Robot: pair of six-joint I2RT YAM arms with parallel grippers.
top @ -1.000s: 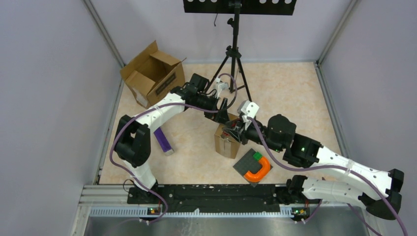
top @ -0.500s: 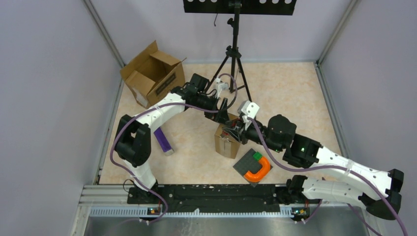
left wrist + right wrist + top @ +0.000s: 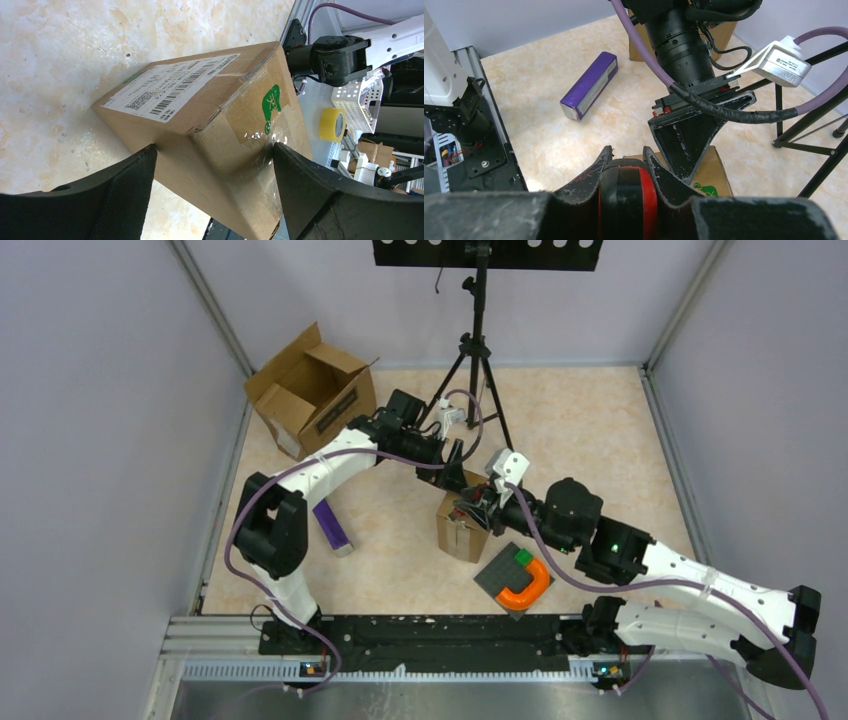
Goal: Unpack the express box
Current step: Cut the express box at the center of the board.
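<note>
The express box (image 3: 460, 530) is a small taped brown carton with a white label and a green logo, standing at the middle of the floor. It also shows in the left wrist view (image 3: 210, 110) and the right wrist view (image 3: 711, 175). My left gripper (image 3: 455, 480) reaches down from the far side, and its fingers (image 3: 125, 190) press on two opposite sides of the box. My right gripper (image 3: 478, 508) hovers right over the box top, shut on a black and red tool (image 3: 629, 195) that points down at the box, beside the left fingers (image 3: 686, 142).
An open empty carton (image 3: 310, 390) lies at the back left. A purple box (image 3: 331, 525) lies on the floor left of the express box. A tripod (image 3: 478, 350) stands behind. A grey tile with an orange U-shaped piece (image 3: 528, 585) lies front right.
My right arm has shifted very slightly over the box. The box and my left gripper have not moved.
</note>
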